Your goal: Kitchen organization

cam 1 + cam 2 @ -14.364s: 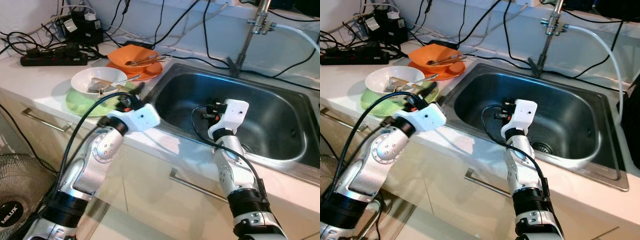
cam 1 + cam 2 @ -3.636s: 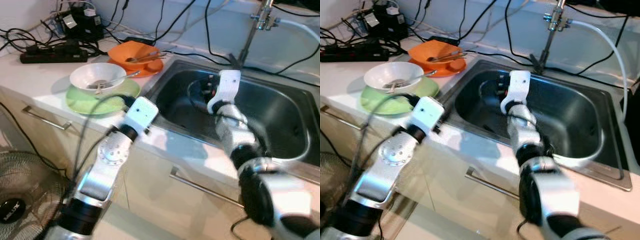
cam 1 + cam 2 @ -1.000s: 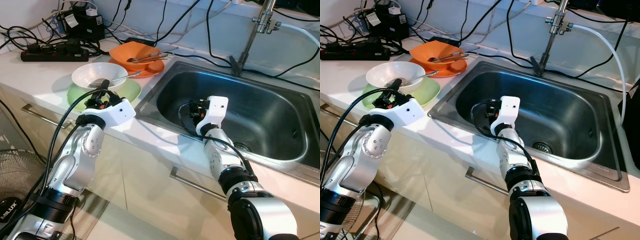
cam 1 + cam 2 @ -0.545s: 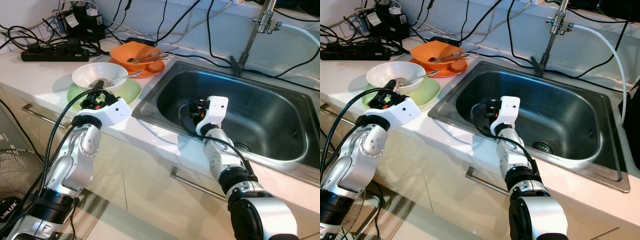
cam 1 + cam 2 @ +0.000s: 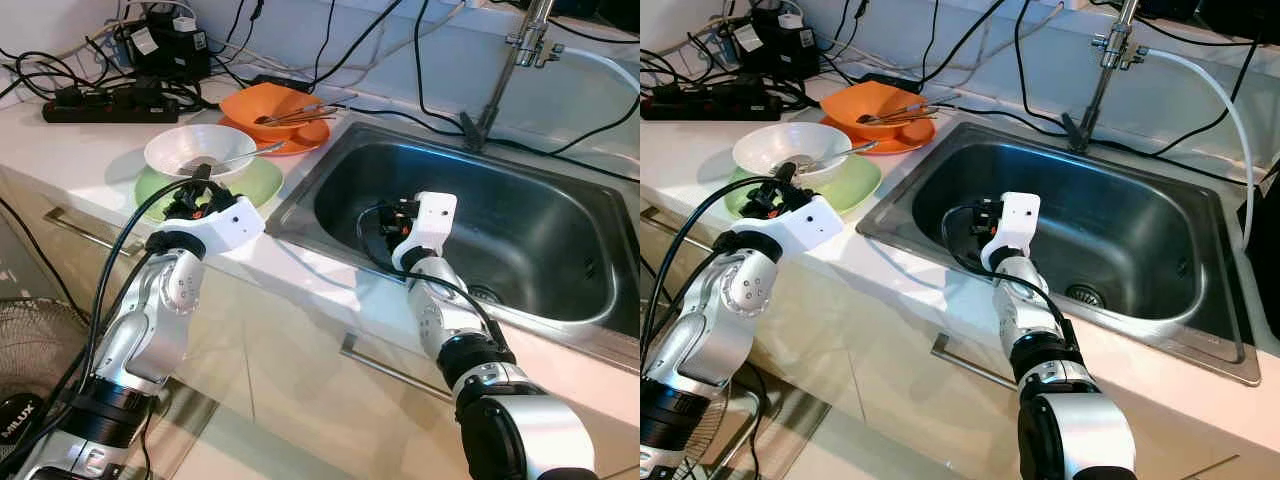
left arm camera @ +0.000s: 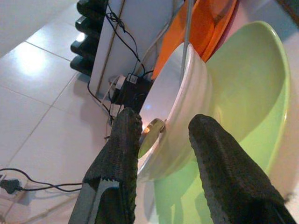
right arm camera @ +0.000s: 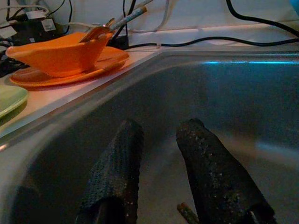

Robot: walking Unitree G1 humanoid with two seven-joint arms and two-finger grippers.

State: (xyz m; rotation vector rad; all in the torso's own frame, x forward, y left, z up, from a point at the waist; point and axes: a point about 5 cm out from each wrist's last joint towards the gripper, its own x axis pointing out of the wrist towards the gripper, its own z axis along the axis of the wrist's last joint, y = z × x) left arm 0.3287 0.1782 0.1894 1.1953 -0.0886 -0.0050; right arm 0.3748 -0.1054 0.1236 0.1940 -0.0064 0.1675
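Observation:
A white bowl [image 5: 200, 150] with a spoon [image 5: 243, 157] in it stands on a green plate [image 5: 258, 180] on the counter, left of the sink. My left gripper [image 6: 164, 122] is open at the bowl's near rim, one finger [image 6: 122, 140] on the inner side and the other on the outer side. Behind them an orange bowl [image 5: 262, 104] holding cutlery sits on an orange plate [image 5: 305, 140]. My right gripper [image 7: 160, 128] hangs open inside the steel sink [image 5: 560, 235], with nothing between its fingers.
A faucet [image 5: 500, 70] rises behind the sink. A black power strip [image 5: 100, 104] and tangled cables lie at the back left of the counter. Below the counter are drawer handles [image 5: 85, 240] and a floor fan [image 5: 25, 390].
Since 3.6 s ago my left gripper has swung left to the white bowl's rim, and my right gripper has dropped lower in the sink. Over the last second both barely move.

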